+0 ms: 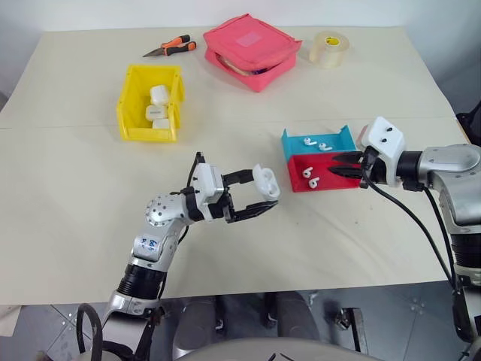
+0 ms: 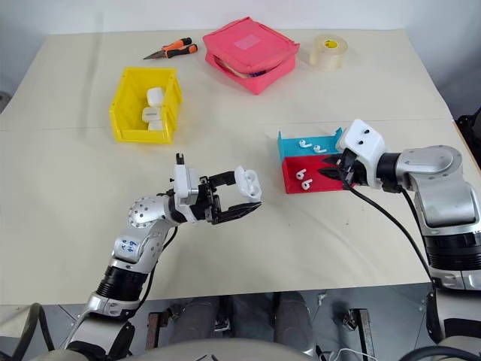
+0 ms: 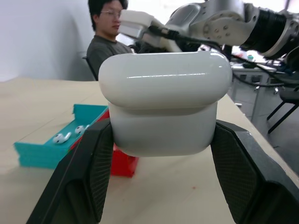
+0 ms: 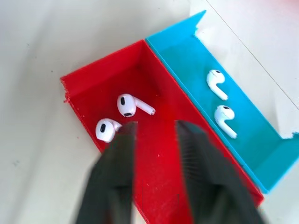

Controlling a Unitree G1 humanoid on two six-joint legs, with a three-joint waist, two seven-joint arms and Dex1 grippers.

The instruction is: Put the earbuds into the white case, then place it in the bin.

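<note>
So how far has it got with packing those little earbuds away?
Early on, by the look of it. Three white cases already lie in the yellow bin. The left claw holds another white case, lid open. No earbud is in it yet: two lie in the red tray, two in the blue tray. The right claw hangs open over the red tray, holding nothing.

Your left arm reaches up from the near edge with its wrist bent toward 3 o'clock, and the left end effector [image 1: 259, 198] has its two black fingers closed on the white case [image 1: 266, 180], holding it clear of the counter. Your right arm comes in from 3 o'clock, forearm roughly level, its right end effector [image 4: 154, 135] pointing toward 9 o'clock with the fingers parted and nothing between them.
</note>
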